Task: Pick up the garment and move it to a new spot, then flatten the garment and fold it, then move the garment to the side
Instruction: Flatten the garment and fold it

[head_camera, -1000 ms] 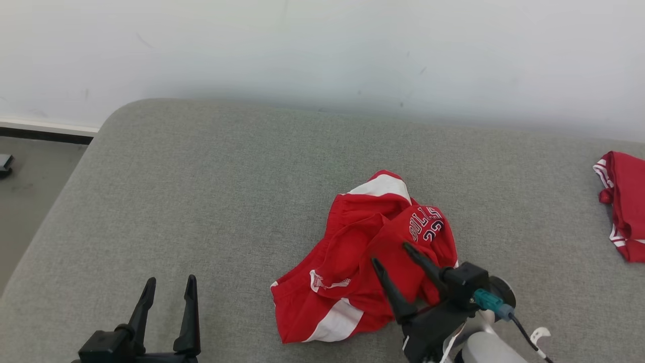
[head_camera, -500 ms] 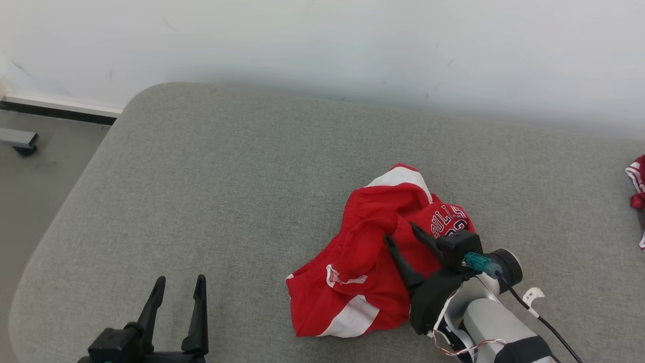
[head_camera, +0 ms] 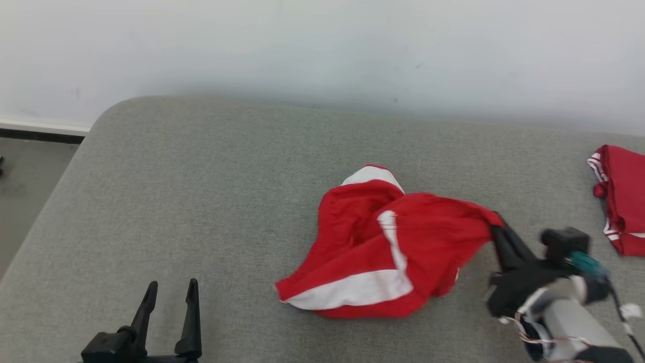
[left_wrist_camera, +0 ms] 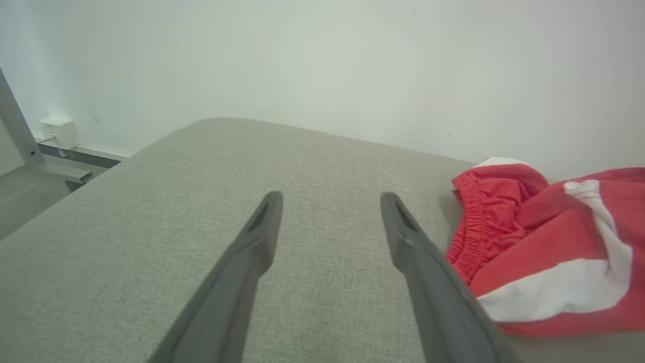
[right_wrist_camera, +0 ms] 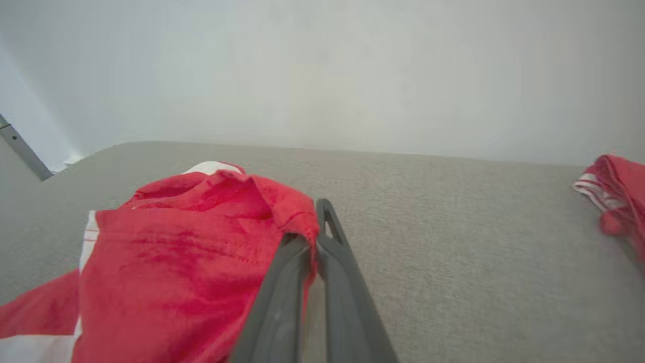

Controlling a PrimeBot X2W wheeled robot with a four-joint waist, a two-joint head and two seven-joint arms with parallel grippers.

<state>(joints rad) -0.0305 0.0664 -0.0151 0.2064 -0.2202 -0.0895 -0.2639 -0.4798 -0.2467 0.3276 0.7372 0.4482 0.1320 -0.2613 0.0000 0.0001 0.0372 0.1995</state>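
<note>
The right gripper (head_camera: 496,230) is clenched: its two dark fingers are pressed together on a corner of the red garment (head_camera: 393,242). In the right wrist view the pinched fabric (right_wrist_camera: 176,252) meets the tips of that gripper (right_wrist_camera: 318,222) and drapes over the finger on the view's left. From the grip point the garment extends to the gripper's left side. It is drawn into a raised ridge close to the fingers, then spreads into a crumpled heap with white stripes that rests on the grey padded surface (head_camera: 201,176). A second red-and-white garment (head_camera: 622,196) lies on the same surface on the right gripper's right side, well apart from it. The left gripper (head_camera: 171,285) is released, with its fingers spread and bare grey padding showing between them. The task garment lies to this gripper's right and slightly ahead of its fingertips, apart from it. In the left wrist view the gathered waistband (left_wrist_camera: 471,222) appears just past the right-hand finger of that gripper (left_wrist_camera: 330,199). A pale wall (head_camera: 302,45) stands beyond the fingertips of both grippers.
</note>
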